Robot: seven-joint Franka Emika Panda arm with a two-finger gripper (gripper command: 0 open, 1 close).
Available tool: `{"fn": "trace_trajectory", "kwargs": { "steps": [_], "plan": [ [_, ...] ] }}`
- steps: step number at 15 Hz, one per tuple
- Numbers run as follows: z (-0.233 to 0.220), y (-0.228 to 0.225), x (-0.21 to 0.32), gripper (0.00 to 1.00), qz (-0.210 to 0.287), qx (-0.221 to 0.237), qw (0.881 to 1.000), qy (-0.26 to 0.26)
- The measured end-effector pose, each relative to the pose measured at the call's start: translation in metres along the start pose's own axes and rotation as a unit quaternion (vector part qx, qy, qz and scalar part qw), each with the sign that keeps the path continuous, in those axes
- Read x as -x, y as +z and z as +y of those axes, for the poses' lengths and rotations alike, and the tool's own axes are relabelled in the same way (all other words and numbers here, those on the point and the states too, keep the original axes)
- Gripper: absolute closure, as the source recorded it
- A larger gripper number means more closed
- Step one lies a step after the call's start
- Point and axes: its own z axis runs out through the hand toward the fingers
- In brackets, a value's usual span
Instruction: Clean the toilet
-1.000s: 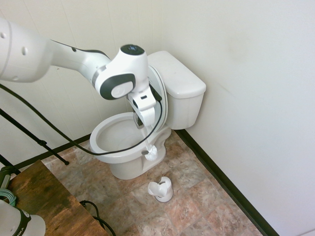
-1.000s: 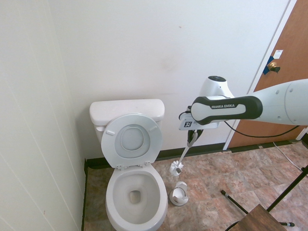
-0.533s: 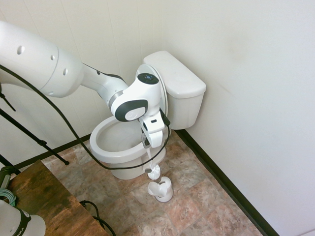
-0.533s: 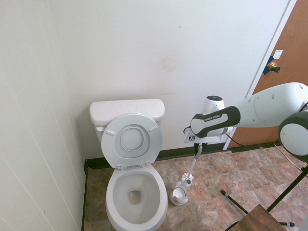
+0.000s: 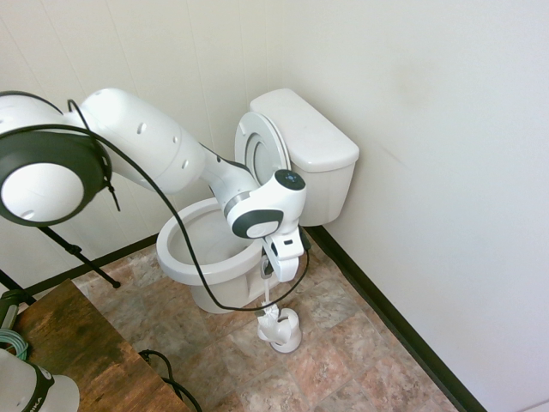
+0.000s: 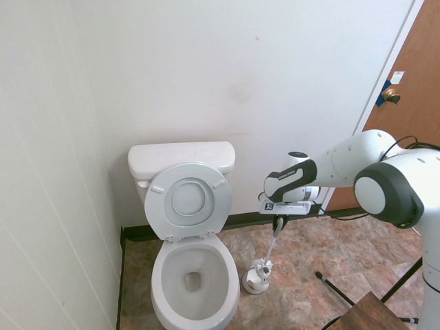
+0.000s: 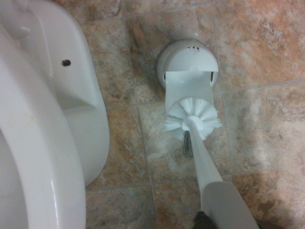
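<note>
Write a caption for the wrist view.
Toilet brush hanging just above its holder on the tiled floor, beside the toilet.

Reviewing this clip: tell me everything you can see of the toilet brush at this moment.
The toilet brush is white and looks plastic: a round head of white bristles on a long slim handle that widens toward the top. The gripper is shut on the handle's upper end, holding it nearly upright, head down. The head hangs just over the small white holder on the tiled floor, beside the toilet. Whether the bristles already touch the holder's rim I cannot tell.
</note>
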Motion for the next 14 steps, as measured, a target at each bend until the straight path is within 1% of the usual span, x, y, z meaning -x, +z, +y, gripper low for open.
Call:
{"fn": "trace_trajectory", "kwargs": {
  "steps": [2,6,14],
  "plan": [
    [-0.009,0.025,-0.012,1.00,-0.005,0.006,1.000,0.008],
    [-0.026,0.061,-0.041,1.00,-0.023,0.013,0.999,0.021],
    [-0.068,0.138,-0.082,1.00,-0.049,0.047,0.997,0.033]
  ]
}}
